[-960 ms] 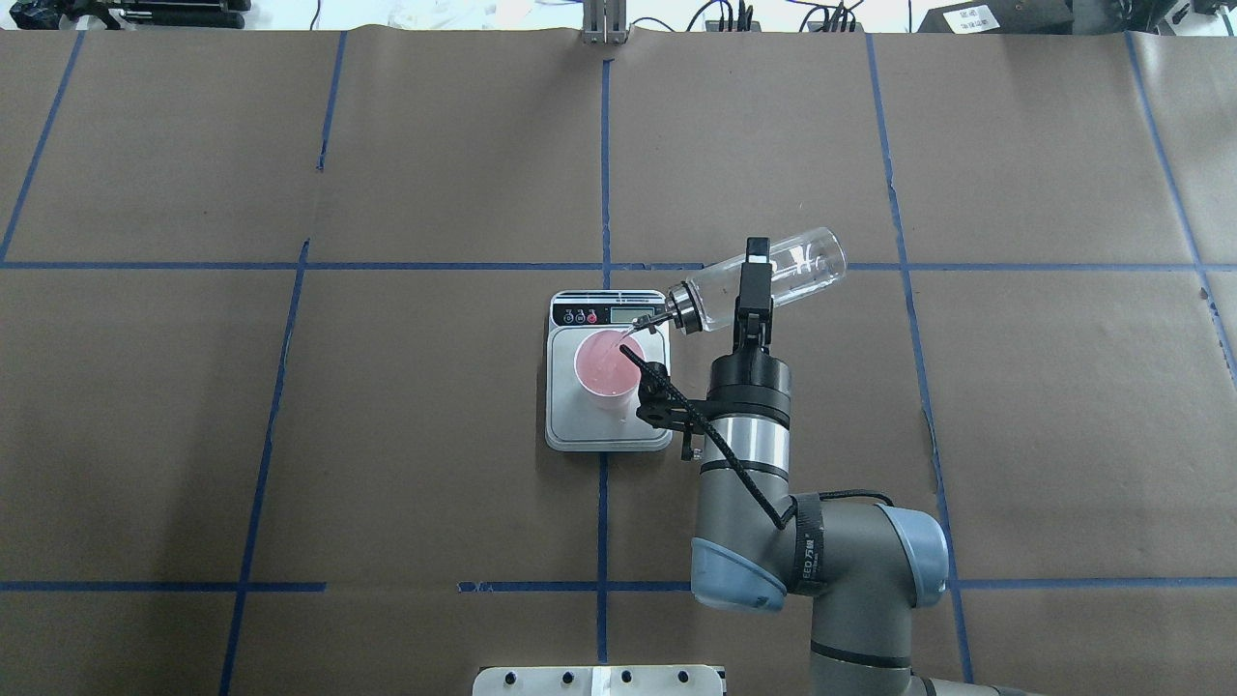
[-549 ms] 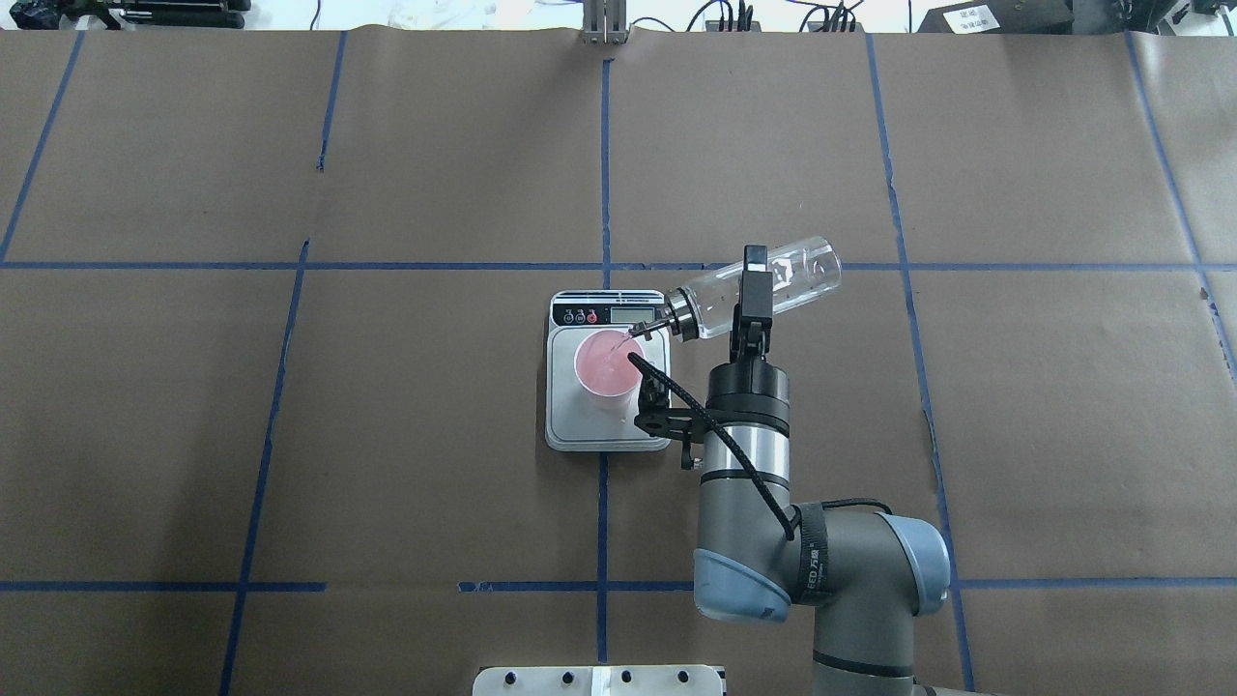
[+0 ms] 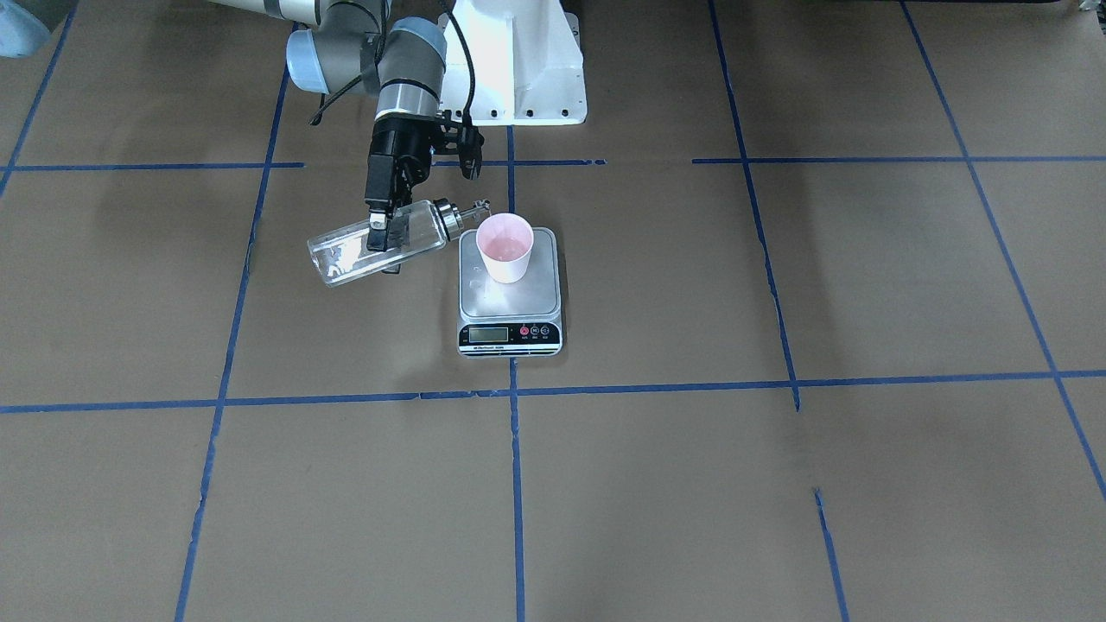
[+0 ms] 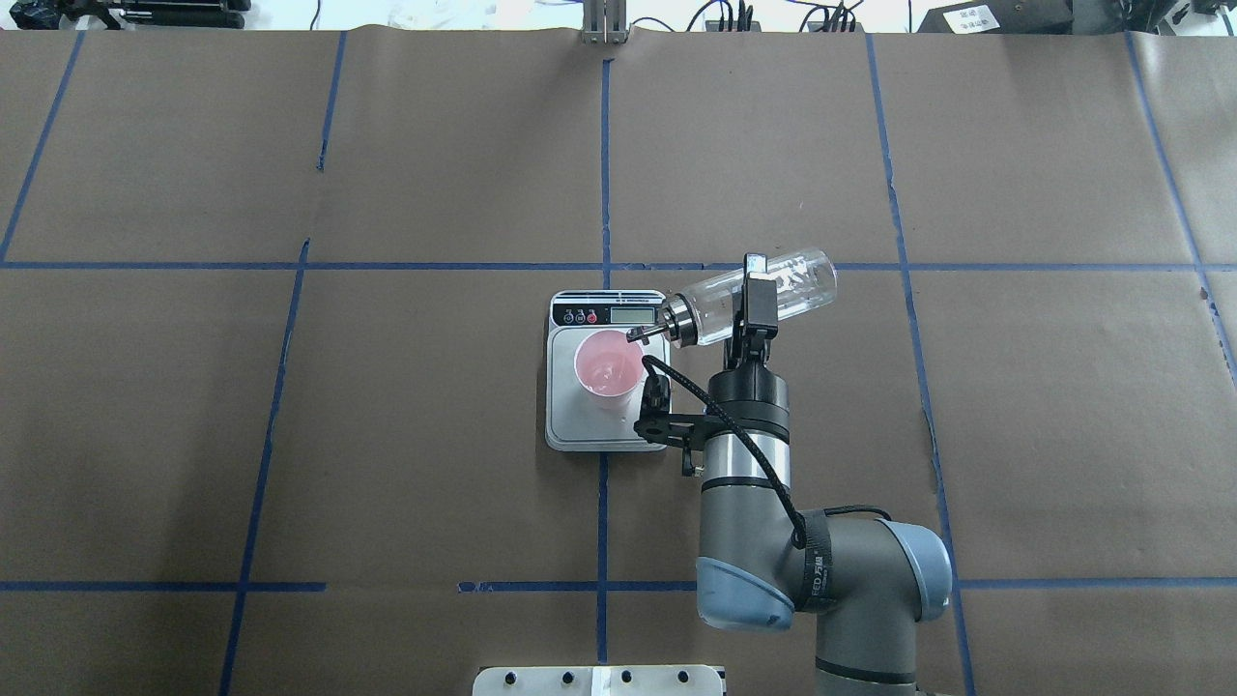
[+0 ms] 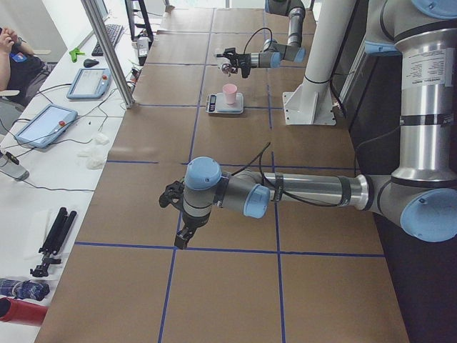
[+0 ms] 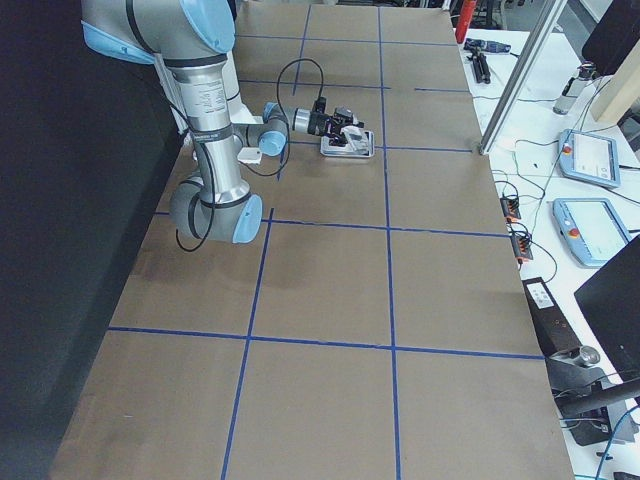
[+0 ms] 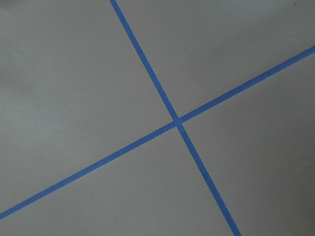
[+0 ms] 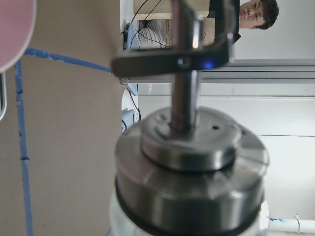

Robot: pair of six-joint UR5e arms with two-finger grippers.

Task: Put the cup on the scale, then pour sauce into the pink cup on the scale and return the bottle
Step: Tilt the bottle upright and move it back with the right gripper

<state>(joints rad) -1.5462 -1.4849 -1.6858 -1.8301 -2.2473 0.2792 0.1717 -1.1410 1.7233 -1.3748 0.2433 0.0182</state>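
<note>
The pink cup (image 4: 607, 365) (image 3: 505, 246) stands upright on the scale (image 4: 580, 425) (image 3: 510, 302), toward its display end. My right gripper (image 4: 754, 290) (image 3: 380, 229) is shut on the clear bottle (image 4: 802, 280) (image 3: 346, 255), held almost level just right of the scale. Its metal spout (image 4: 640, 334) reaches the cup's rim. The right wrist view shows the bottle's silver collar (image 8: 189, 167) close up and the cup's edge (image 8: 12, 24). I cannot make out the clear sauce for certain. My left gripper (image 5: 180, 239) hangs over bare table far from the scale; I cannot tell its state.
Brown paper with blue tape lines (image 4: 604, 174) covers the table. The white robot base (image 3: 518, 60) stands behind the scale. A side bench with tablets (image 5: 46, 125) and a seated person (image 5: 14, 57) runs along the table's far edge.
The bottle has swung flatter, its base dropping toward the robot in the overhead view. The right wrist has drawn back slightly. Its spout stays at the cup's rim.
</note>
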